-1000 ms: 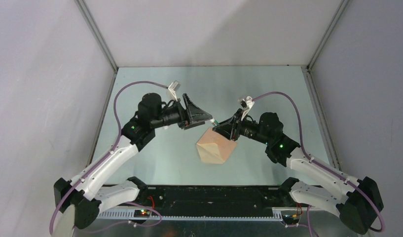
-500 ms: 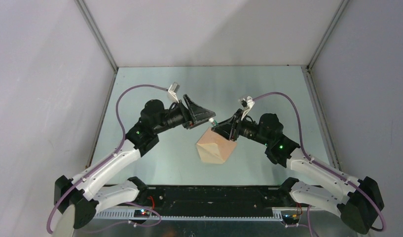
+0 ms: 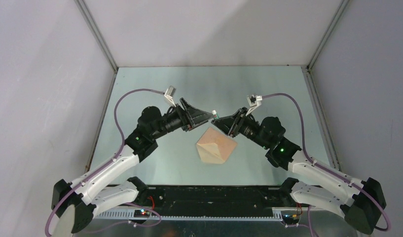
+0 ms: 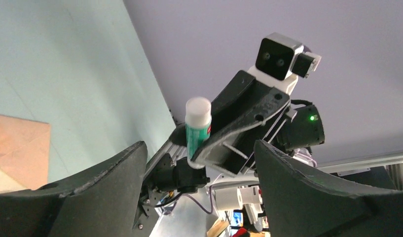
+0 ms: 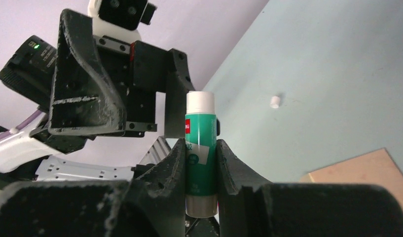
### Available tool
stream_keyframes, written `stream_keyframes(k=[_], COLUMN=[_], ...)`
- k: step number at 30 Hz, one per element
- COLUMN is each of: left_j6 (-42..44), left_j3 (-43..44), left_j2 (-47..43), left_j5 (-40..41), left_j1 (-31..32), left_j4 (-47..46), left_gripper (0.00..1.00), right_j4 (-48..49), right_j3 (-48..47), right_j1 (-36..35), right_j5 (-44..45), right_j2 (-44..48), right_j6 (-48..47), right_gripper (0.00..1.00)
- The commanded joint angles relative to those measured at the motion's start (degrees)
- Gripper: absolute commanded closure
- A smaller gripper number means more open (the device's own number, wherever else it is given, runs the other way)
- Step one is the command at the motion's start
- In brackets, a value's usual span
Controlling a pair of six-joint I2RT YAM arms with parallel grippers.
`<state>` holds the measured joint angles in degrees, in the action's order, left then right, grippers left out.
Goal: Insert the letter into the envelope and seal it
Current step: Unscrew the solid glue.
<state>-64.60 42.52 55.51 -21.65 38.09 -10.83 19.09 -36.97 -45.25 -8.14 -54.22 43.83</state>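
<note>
The tan envelope (image 3: 216, 146) lies flat on the table, turned diagonally, with fold seams showing. It also shows in the left wrist view (image 4: 17, 148) and the right wrist view (image 5: 362, 168). No separate letter sheet is in view. My right gripper (image 3: 220, 122) (image 5: 200, 145) is shut on a green glue stick (image 5: 200, 143) with a white top, held above the envelope's far corner. My left gripper (image 3: 209, 117) (image 4: 199, 148) is open and empty, facing the glue stick (image 4: 198, 126) from close by, with its jaws wide apart.
A small white cap-like piece (image 5: 274, 101) lies on the green table beyond the glue stick. Grey walls enclose the table (image 3: 155, 89) on the left, back and right. A black rail (image 3: 209, 195) runs along the near edge.
My right gripper has lifted the glue stick up and away from the envelope's far corner. My left gripper has stayed in about the same place, close to the glue stick. The envelope has not moved.
</note>
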Motion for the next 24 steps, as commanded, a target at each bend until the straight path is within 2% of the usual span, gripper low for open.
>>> stream_keyframes(k=[1, 9, 18, 24], left_j6=[-2.29, -1.83, 0.10, 0.60], left_j3=[-1.37, 1.89, 4.14, 5.06], left_j2=[0.33, 4.16, 5.16, 5.26], left_j5=[-0.48, -1.47, -0.31, -0.06], left_j1=[0.35, 1.21, 2.14, 2.24], left_j4=[-7.72, -7.02, -4.47, -4.15], left_gripper=[0.17, 0.39, 0.44, 0.61], right_j4=[4.52, 5.53, 6.04, 5.43], right_j3=[-2.40, -2.40, -2.43, -2.39], right_j1=[-2.04, -2.81, -3.19, -3.35], right_j5=[2.47, 2.35, 1.36, 1.37], right_j2=[0.24, -0.06, -0.86, -0.98], right_j6=[0.22, -0.33, -0.41, -0.08], right_gripper=[1.00, 1.00, 1.00, 1.00])
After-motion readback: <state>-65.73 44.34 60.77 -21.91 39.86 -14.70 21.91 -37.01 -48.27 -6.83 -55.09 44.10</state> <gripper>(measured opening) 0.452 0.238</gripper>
